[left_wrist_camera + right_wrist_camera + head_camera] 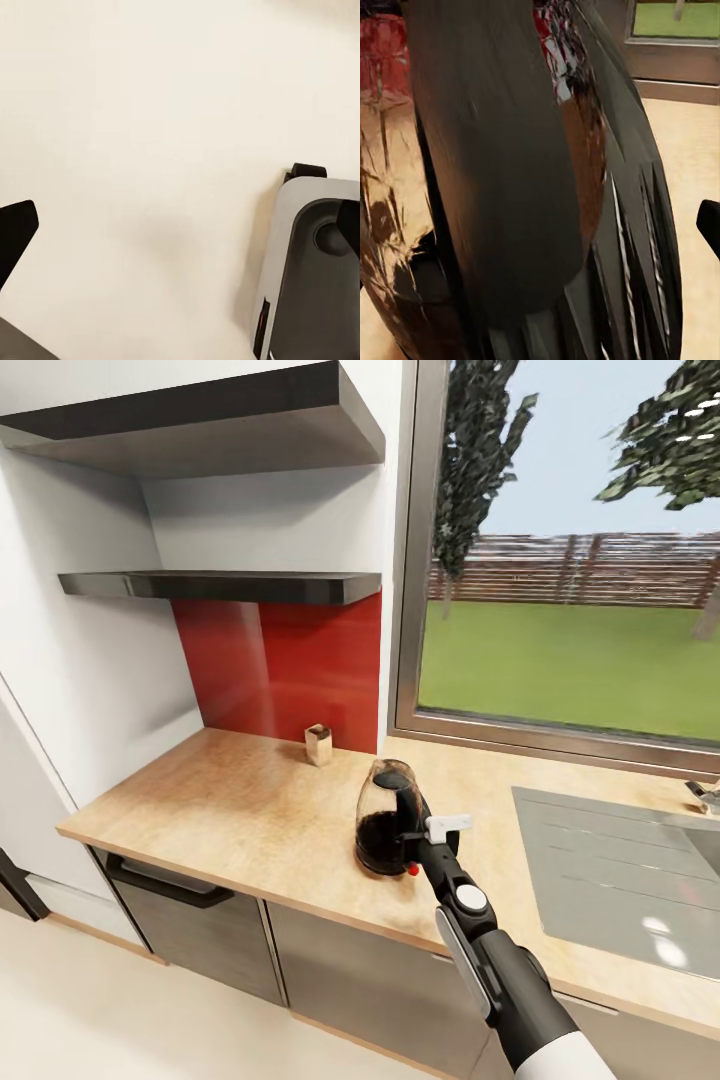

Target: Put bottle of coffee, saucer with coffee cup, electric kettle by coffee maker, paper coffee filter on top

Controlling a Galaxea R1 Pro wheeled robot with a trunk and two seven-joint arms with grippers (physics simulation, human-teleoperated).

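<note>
A glass kettle [385, 815] with a dark lower half and a black handle stands upright near the middle of the wooden countertop [230, 810]. My right gripper [412, 840] is at its handle side, jaws spread wide. In the right wrist view the kettle's dark glass [510, 187] sits very close between the fingers, with one fingertip [709, 225] at the picture's edge. A small tan container with a dark top [318, 744] stands at the back by the red backsplash. My left gripper [180, 232] hangs open over the cream floor, holding nothing.
Two dark wall shelves [230, 585] hang above the counter's left part. A steel sink [620, 880] lies to the right under a large window [570, 560]. A white wall bounds the counter on the left. The robot's grey base [315, 277] is in the left wrist view.
</note>
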